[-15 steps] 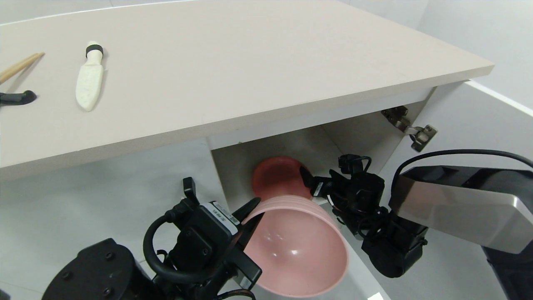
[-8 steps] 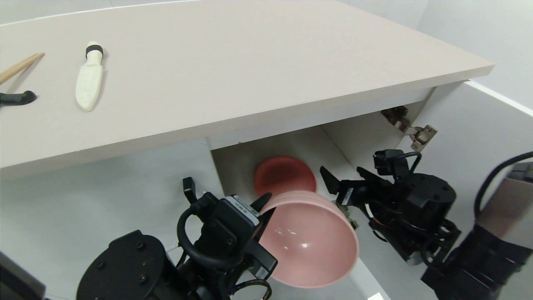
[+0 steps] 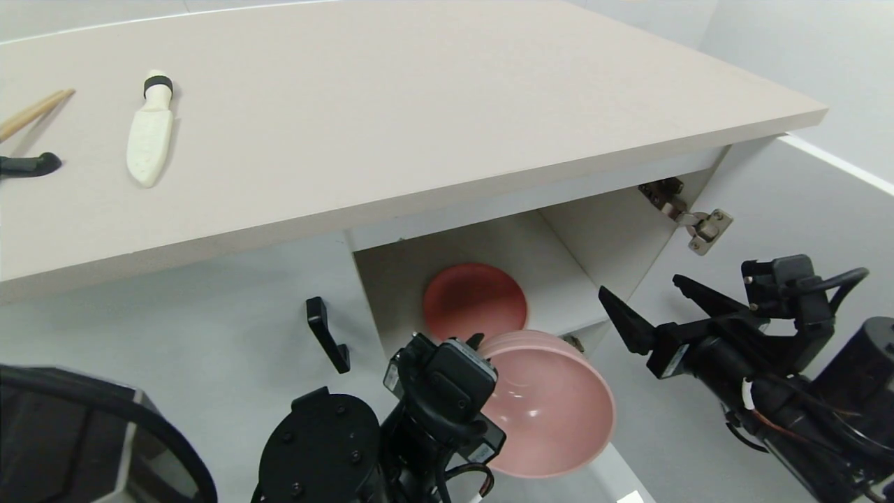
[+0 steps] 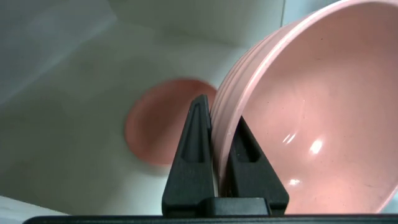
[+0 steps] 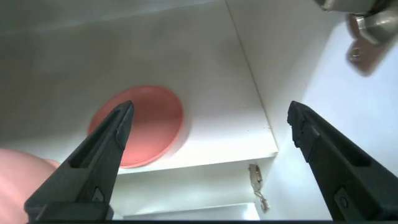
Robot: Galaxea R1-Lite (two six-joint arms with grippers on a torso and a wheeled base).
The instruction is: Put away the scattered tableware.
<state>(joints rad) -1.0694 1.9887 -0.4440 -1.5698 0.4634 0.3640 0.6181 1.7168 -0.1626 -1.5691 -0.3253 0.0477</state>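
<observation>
bowl [image 3: 559,412] [image 4: 311,106]: pink, tipped on its side at the cabinet [image 3: 614,237] mouth, opening facing out of the cabinet; whether it touches the shelf, can't tell
left gripper [image 3: 477,341] [image 4: 219,115]: at cabinet mouth, clamped tight on bowl rim, one finger inside, one outside
plate [image 3: 475,300] [image 4: 165,127] [image 5: 146,124]: red, flat on cabinet shelf, deeper in than bowl
right gripper [image 3: 638,284] [image 5: 210,107]: jaws spread wide, nothing held, outside the cabinet on its right, pointing in
hinge [image 3: 688,216]: on cabinet's right wall, above right gripper
counter [image 3: 419,105]: cabinet top; white knife [image 3: 149,133], chopsticks [image 3: 35,110], black handle [image 3: 28,164] lie far left of the cabinet opening
</observation>
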